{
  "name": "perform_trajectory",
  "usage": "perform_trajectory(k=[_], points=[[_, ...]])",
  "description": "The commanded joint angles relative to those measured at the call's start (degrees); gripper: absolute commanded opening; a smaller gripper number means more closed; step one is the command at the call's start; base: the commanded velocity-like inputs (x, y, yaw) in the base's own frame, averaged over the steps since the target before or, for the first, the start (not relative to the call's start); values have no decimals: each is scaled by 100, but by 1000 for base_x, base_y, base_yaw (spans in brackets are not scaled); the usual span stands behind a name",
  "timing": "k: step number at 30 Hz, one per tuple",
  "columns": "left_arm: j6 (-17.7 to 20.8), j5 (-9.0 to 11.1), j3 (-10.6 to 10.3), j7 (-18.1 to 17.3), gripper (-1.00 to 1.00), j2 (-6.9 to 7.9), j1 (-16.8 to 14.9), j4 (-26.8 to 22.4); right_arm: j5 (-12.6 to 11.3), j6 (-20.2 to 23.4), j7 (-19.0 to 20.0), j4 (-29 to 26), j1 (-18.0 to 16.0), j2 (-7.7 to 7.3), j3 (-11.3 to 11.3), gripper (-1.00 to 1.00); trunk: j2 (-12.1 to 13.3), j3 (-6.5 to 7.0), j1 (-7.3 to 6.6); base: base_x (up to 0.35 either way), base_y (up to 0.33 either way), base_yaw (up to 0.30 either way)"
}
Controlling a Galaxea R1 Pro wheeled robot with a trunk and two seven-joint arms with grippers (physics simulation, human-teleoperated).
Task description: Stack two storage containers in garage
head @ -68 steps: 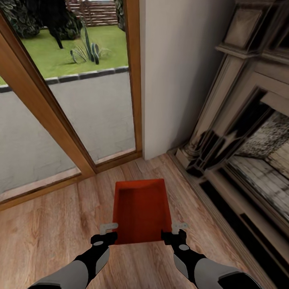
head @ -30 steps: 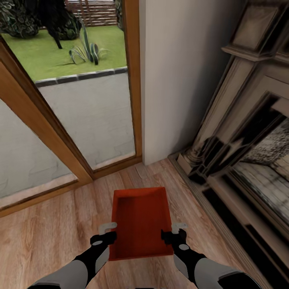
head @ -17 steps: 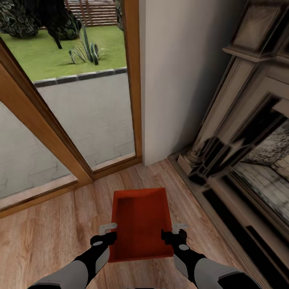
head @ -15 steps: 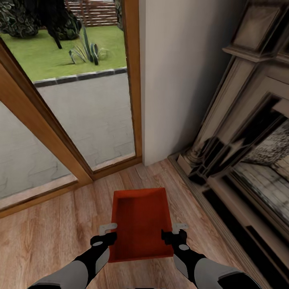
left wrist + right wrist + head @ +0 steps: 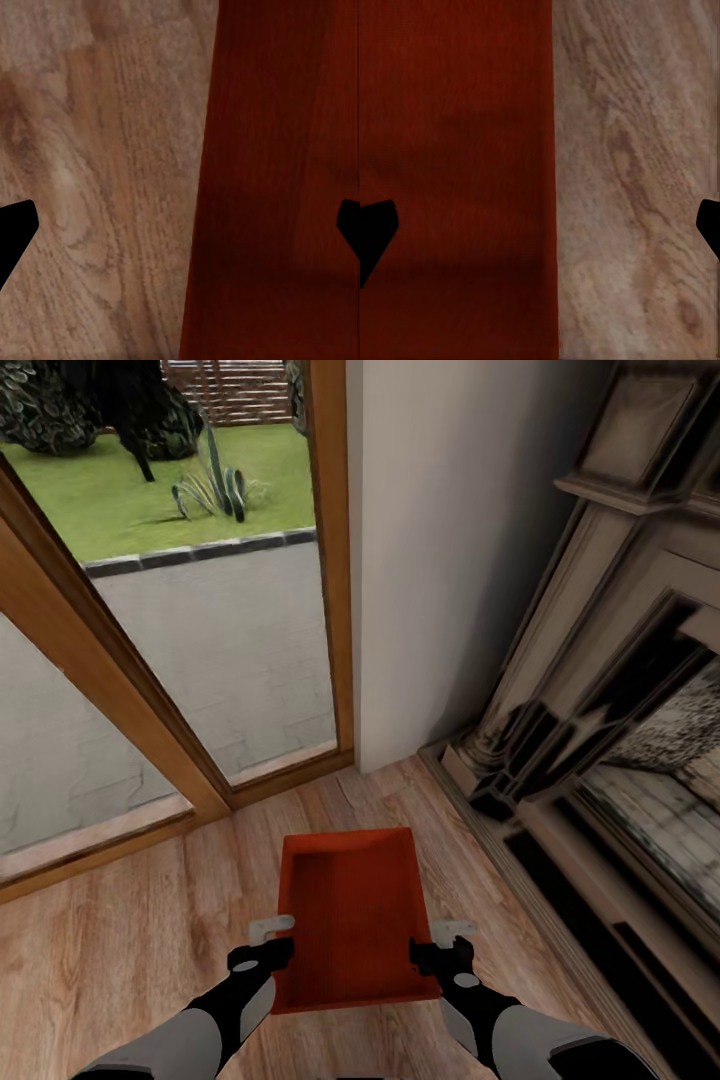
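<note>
One storage container (image 5: 350, 915) in sight here, orange-red and open-topped, sitting on the light wood plank floor (image 5: 120, 950) of the living room, right in front of the robot. Two hands on it, one per long side. The left hand (image 5: 262, 945) sits at the container's left wall and the right hand (image 5: 442, 945) at its right wall, both toward the near end.

In the left wrist view the two black fingertips (image 5: 15, 232) are spread wide, with the container's wall edge (image 5: 277, 187) running between them, red on one side and wood grain on the other. Same deal in the right wrist view: fingertips (image 5: 375, 232) far apart, straddling the wall (image 5: 457, 165). So both hands are open and neither is squeezing the wall.

Room to move: one glass door (image 5: 200, 630) with a wood frame is just past the far end, a white wall (image 5: 450, 540) is to the right of that, and the fireplace (image 5: 620, 760) runs close along the right. The left side and the near side are open planks.
</note>
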Motion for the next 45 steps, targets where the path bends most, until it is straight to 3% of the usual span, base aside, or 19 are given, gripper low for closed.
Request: perform_trajectory(k=[1, 8, 29, 32, 38, 45], points=[[-17, 63, -5, 14, 100, -27, -3, -8, -23, -18, -15, 10, -4, -11, 51, 100, -1, -3, -1, 0, 0, 0], [-18, 98, -3, 17, 100, -38, -3, 72, 84, -42, -7, 11, -4, -24, 55, 100, -1, -3, -1, 0, 0, 0], [-49, 118, 3, 23, 100, -52, -3, 237, 90, -142, -7, 20, -4, -25, 53, 100, -1, -3, -1, 0, 0, 0], [-48, 208, 3, 23, 100, -52, -3, 237, 90, -142, -7, 20, -4, -25, 51, 100, -122, -57, 65, 0, 0, 0], [-48, 586, -3, 15, 100, -45, -3, 248, 90, -142, -7, 20, -4, -25, 48, 100, -362, -165, 197, 0, 0, 0], [-48, 645, -6, 14, 100, -43, -3, 261, 90, -144, -7, 20, -4, -25, 49, 100, -643, -290, 351, 0, 0, 0]])
